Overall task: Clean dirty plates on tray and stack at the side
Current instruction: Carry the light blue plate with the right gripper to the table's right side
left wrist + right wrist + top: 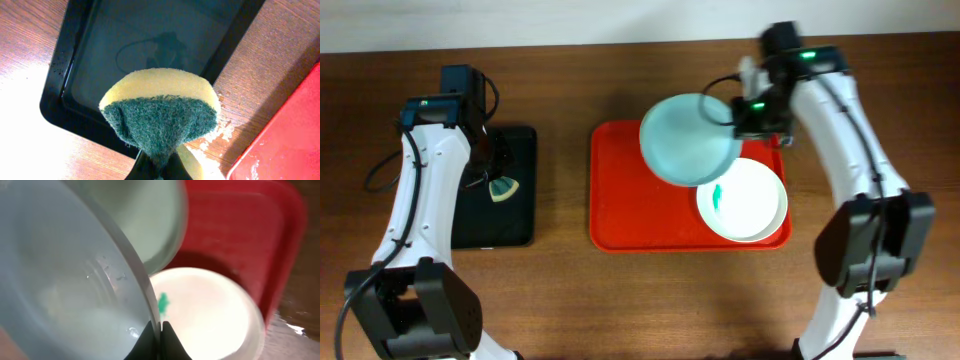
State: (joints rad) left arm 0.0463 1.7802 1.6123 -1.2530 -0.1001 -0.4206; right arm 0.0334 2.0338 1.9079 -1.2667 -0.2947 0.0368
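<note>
My right gripper point(742, 112) is shut on the rim of a pale mint plate point(688, 138) and holds it tilted above the back of the red tray point(620, 200). In the right wrist view the jaws point(160, 330) pinch that plate's rim point(60, 280). A white plate point(748, 200) with a teal smear lies on the tray's right side, also in the right wrist view point(205, 315). Another pale plate point(150, 220) shows behind the held one. My left gripper point(498, 182) is shut on a yellow and green sponge point(160, 115) above the black tray point(75, 75).
The narrow black tray point(520, 150) lies left of the red tray, with a strip of bare wood between them. The red tray's corner point(295, 140) shows in the left wrist view, with light glare on the wood beside it point(220, 135).
</note>
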